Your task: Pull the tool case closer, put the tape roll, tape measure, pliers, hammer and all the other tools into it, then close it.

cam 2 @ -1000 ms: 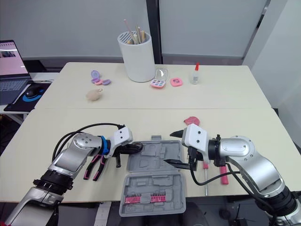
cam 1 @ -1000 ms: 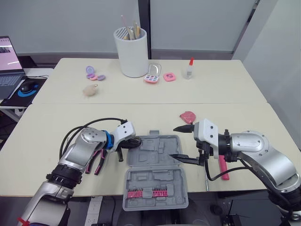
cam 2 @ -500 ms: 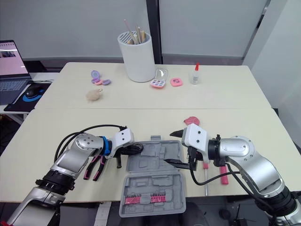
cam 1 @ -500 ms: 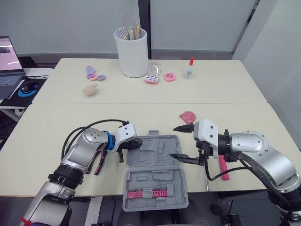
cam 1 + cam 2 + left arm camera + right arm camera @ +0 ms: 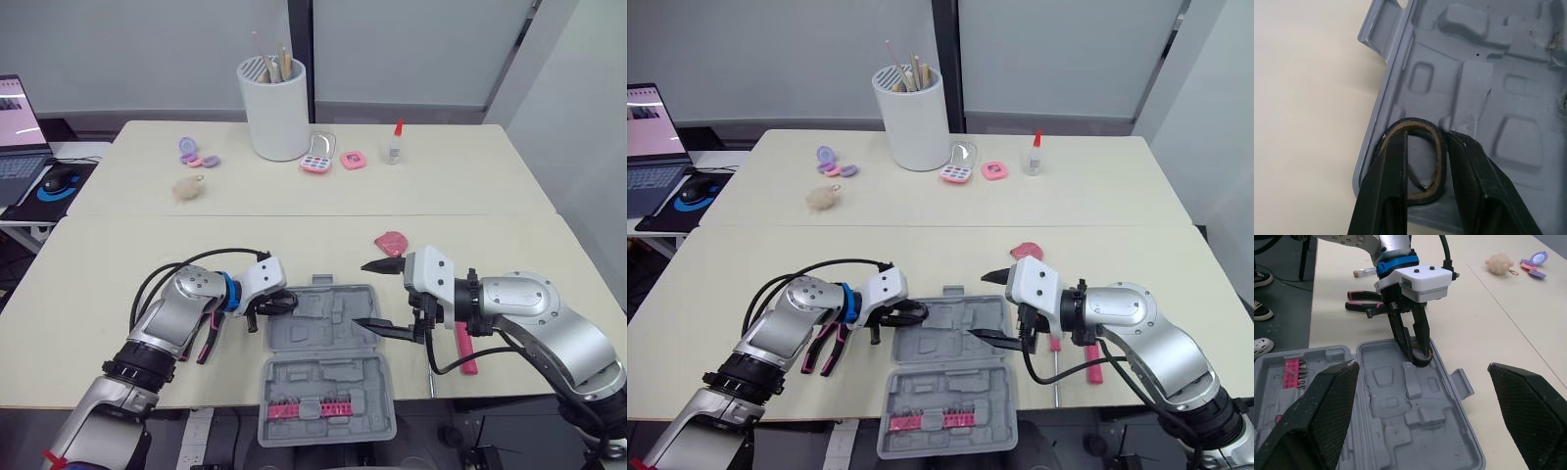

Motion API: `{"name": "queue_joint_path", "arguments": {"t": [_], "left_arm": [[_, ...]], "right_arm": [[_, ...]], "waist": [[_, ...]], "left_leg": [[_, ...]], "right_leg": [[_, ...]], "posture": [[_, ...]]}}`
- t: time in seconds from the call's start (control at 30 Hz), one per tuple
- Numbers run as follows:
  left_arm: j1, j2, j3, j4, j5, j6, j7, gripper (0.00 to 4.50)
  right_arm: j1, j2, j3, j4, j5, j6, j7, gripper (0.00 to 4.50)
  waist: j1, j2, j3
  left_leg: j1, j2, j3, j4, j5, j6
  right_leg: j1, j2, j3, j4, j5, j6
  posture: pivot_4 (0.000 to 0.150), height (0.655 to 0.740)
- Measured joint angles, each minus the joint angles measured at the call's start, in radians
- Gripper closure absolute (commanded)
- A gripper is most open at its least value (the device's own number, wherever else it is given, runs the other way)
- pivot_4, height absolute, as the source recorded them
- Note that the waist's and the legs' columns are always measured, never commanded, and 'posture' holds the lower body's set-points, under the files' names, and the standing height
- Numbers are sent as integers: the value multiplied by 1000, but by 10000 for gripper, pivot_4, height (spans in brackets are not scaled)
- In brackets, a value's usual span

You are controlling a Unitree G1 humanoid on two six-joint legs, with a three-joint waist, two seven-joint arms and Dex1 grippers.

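The grey tool case [image 5: 328, 377] lies open at the table's front edge, with a pink strip of bits [image 5: 309, 406] in its near half. My left gripper [image 5: 279, 305] is part open around the black tape roll [image 5: 1418, 126], over the far half's left corner. My right gripper [image 5: 361, 295] stands open over the case's right edge with nothing between its fingers. Pink-handled pliers [image 5: 201, 338] lie to the left of the case. The pink-handled hammer [image 5: 463, 348] and a screwdriver [image 5: 429, 377] lie to its right. The pink tape measure [image 5: 392, 242] sits beyond them.
A tall white cup of brushes [image 5: 273, 108], a makeup palette [image 5: 317, 157], a glue bottle [image 5: 393, 145] and a fluffy ball [image 5: 188, 187] stand on the far table. A laptop [image 5: 18, 127] is at the far left. The case overhangs the front edge.
My left gripper has opened a little around the tape roll, over the case's corner. The case has shifted slightly. The right gripper has stayed put.
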Motion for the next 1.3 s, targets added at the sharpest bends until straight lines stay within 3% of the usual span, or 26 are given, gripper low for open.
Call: {"name": "queue_joint_path", "arguments": {"t": [0.4,0.57,0.93,1.3], "left_arm": [[51,62,127,-114,-120,101,-23,32134],[122,-31,203,-101,-149,-14,77,32134],[214,-167,206,40,-107,-227,254,32134],[217,-182,175,107,-74,-312,279,32134]], "right_arm": [[-1,2,0,10,1,-4,12,0],[-2,2,0,15,1,-4,19,0],[-2,-6,0,18,1,-4,39,0],[-2,-28,-10,18,1,-2,42,0]], "waist": [[-1,0,0],[1,0,0],[1,0,0],[1,0,-1]], "left_leg": [[0,0,0,0,0,0],[0,0,0,0,0,0],[0,0,0,0,0,0],[2,0,-1,0,0,0]], "right_leg": [[0,0,0,0,0,0],[0,-1,0,0,0,0],[1,-3,0,0,0,0],[2,-2,-1,0,0,0]], "posture": [[1500,7400],[1500,7400],[1500,7400],[1500,7400]]}}
